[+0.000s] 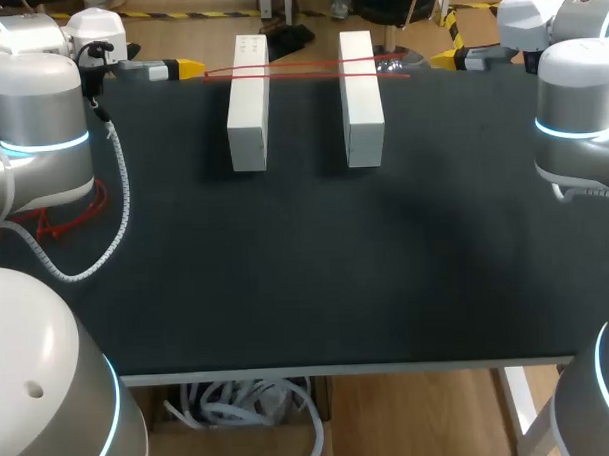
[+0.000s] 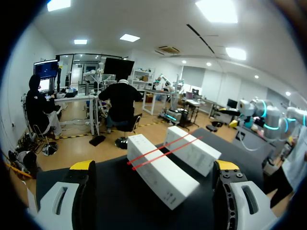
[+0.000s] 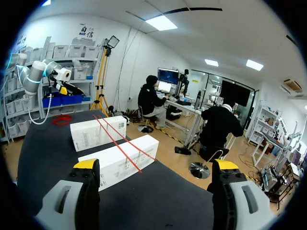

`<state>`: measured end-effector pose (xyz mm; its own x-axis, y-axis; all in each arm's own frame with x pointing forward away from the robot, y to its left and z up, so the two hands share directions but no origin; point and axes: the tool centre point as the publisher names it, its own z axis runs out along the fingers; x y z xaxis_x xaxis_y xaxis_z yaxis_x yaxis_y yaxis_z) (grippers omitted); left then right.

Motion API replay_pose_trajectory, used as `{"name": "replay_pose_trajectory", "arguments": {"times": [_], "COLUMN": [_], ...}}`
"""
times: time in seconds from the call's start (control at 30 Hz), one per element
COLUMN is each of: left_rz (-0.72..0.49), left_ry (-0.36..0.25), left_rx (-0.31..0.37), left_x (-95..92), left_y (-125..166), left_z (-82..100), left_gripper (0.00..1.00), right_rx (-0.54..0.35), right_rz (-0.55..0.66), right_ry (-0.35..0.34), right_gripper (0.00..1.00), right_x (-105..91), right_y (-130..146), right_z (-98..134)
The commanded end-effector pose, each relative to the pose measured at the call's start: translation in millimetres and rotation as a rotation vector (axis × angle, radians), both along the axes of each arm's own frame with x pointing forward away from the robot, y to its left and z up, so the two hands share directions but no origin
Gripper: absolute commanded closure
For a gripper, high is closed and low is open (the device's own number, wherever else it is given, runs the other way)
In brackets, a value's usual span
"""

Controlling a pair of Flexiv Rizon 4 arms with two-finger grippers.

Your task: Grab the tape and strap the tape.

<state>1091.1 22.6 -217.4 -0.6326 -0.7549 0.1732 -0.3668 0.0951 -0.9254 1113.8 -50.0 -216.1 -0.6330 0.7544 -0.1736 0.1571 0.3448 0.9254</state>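
Here, you look down on the matte black tabletop [image 1: 306, 278]. Two long white rectangular boxes lie parallel and apart on its far half: box A [image 1: 248, 100] on your left arm's side, box B [image 1: 361, 96] on your right arm's side. The thin red tape [image 1: 304, 74] runs in two strands across the far ends of both boxes, resting on their tops. Your left gripper [image 2: 153, 166] sits at the far left edge, fingers spread wide and holding nothing. Your right gripper [image 3: 155, 164] sits at the far right edge, likewise spread and empty. A loose red coil [image 1: 69, 218] lies beside the left arm.
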Motion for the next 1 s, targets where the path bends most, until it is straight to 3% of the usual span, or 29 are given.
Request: {"name": "replay_pose_trajectory", "arguments": {"times": [0.03, 0.63, 1.0], "left_rz": [0.000, -0.017, -0.270], "left_ry": [0.000, -0.020, -0.109], "left_rx": [0.000, 0.002, 0.004], "left_x": [0.0, -0.2, 3.0], "left_y": [0.0, 1.5, 2.8], "left_z": [0.0, 0.4, -7.6], "left_gripper": [0.00, 0.00, 0.00], "right_rx": [0.000, 0.000, 0.000], "right_rz": [0.000, 0.000, 0.000], "right_ry": [0.000, 0.000, 0.000], "right_gripper": [0.00, 0.00, 0.00], "right_x": [0.0, 0.0, 0.0], "right_y": [0.0, 0.0, 0.0], "right_z": [0.0, 0.0, 0.0]}}
